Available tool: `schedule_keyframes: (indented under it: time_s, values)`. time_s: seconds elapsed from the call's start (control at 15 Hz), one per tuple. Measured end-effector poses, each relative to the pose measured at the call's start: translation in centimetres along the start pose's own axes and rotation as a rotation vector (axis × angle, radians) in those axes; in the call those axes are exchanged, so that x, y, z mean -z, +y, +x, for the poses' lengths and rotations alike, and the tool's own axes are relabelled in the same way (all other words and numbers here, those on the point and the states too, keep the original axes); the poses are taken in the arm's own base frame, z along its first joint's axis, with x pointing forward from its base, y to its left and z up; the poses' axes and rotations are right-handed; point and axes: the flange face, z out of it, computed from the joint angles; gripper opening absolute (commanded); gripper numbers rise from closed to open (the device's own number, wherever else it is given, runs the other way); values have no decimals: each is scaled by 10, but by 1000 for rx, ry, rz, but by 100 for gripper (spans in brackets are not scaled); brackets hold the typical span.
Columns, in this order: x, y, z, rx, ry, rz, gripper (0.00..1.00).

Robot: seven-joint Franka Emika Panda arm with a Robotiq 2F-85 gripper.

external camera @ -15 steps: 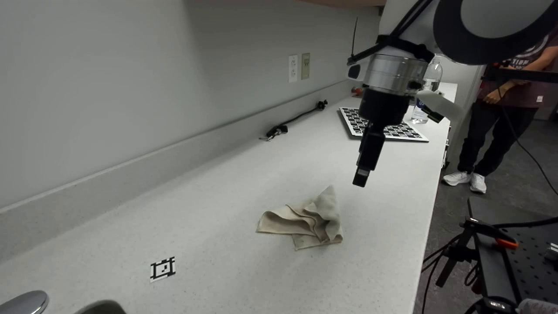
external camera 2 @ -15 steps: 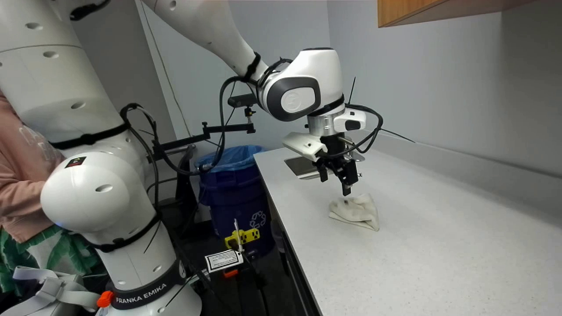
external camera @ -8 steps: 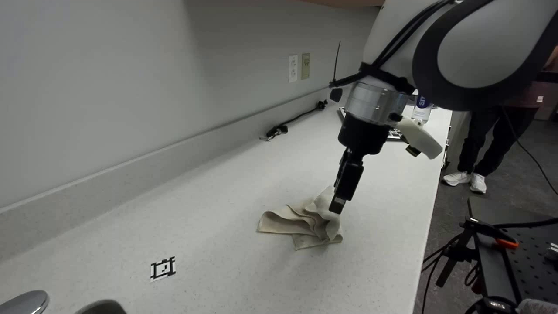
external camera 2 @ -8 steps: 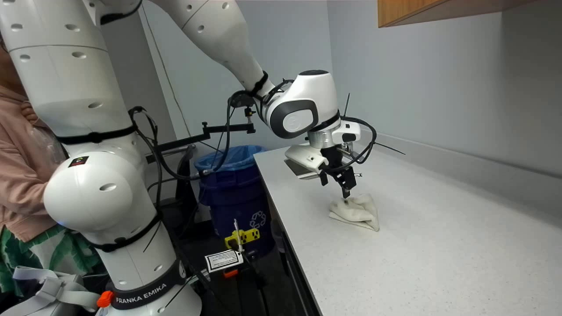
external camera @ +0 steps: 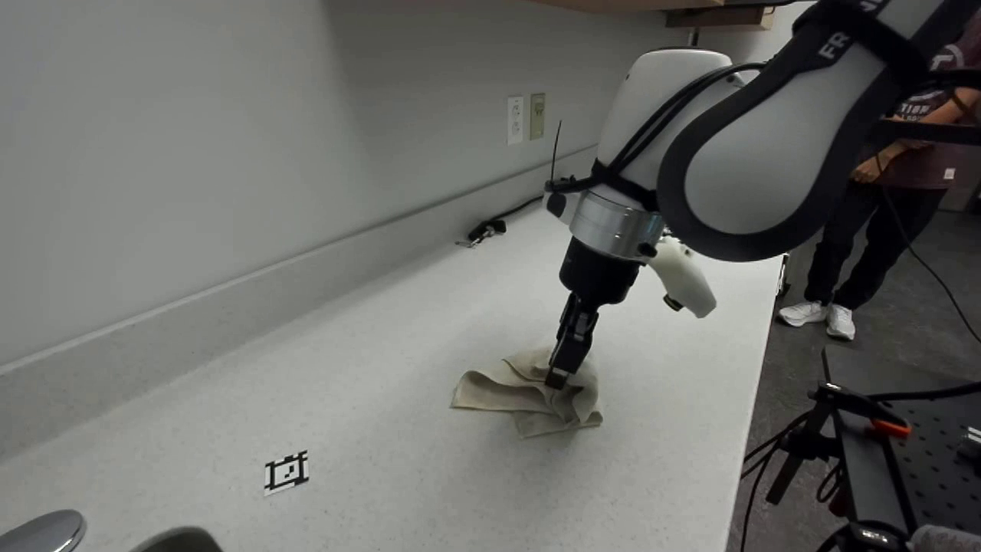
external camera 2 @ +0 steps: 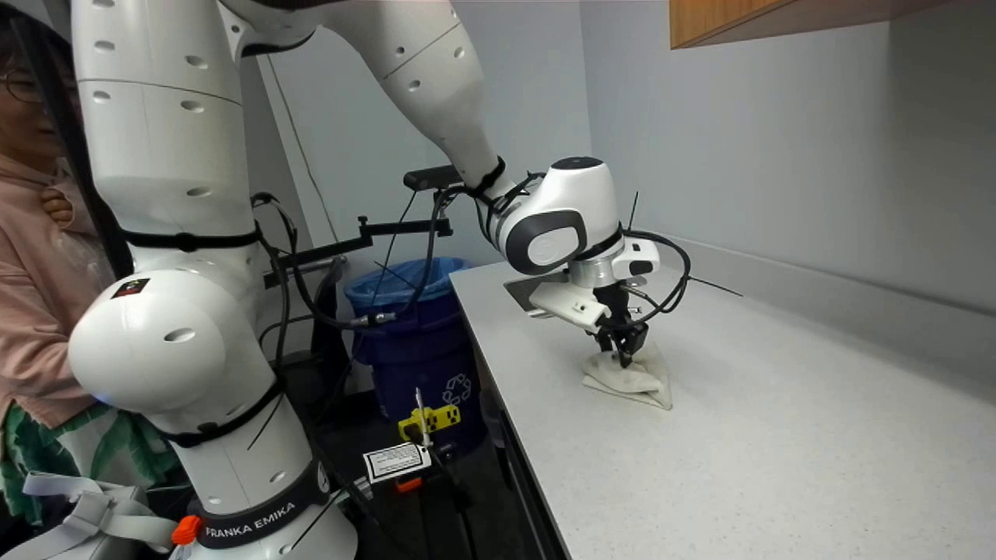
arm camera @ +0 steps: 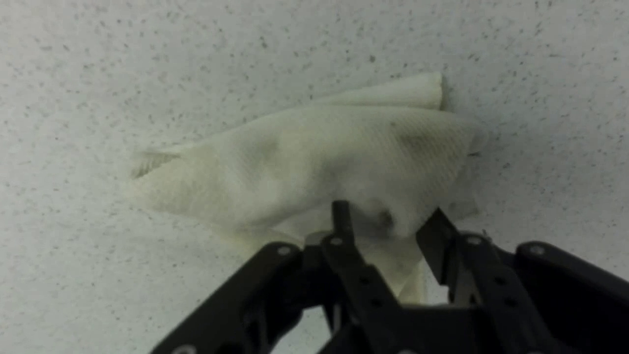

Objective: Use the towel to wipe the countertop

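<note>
A crumpled beige towel (external camera: 498,391) (external camera 2: 634,381) lies on the white speckled countertop (external camera: 368,468), and both exterior views show it, paler in the exterior view with the whole arm. My black gripper (external camera: 556,381) points down with its fingertips at the towel's upper folds. In the wrist view, the gripper (arm camera: 388,209) has its two fingers apart, with towel (arm camera: 295,162) showing below and between them. The left finger (arm camera: 342,216) is over the cloth, and the right one (arm camera: 437,246) is near its edge. Whether the tips pinch any fabric cannot be told.
A printed marker (external camera: 286,473) is stuck on the counter, near a faucet (external camera: 46,533) at the lower left. A black cable with a clip (external camera: 487,230) lies by the backsplash. A blue bin (external camera 2: 405,334) stands beside the counter's edge. A wooden cabinet (external camera 2: 747,19) hangs above.
The arm has come down and across, bringing the gripper from beside and above the towel onto it. Its fingers have drawn closer together. The towel's outline has barely changed.
</note>
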Motion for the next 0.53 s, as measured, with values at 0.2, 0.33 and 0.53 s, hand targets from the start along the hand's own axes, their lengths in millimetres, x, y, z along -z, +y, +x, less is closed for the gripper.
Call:
schedule_keyframes:
  time_s: [0.2, 0.33, 0.53]
  values:
    - [-10, 11, -2, -26, -10, 13, 0]
    - [-13, 14, -3, -62, -9, 36, 0]
    - [-14, 23, -5, -120, -3, 61, 1]
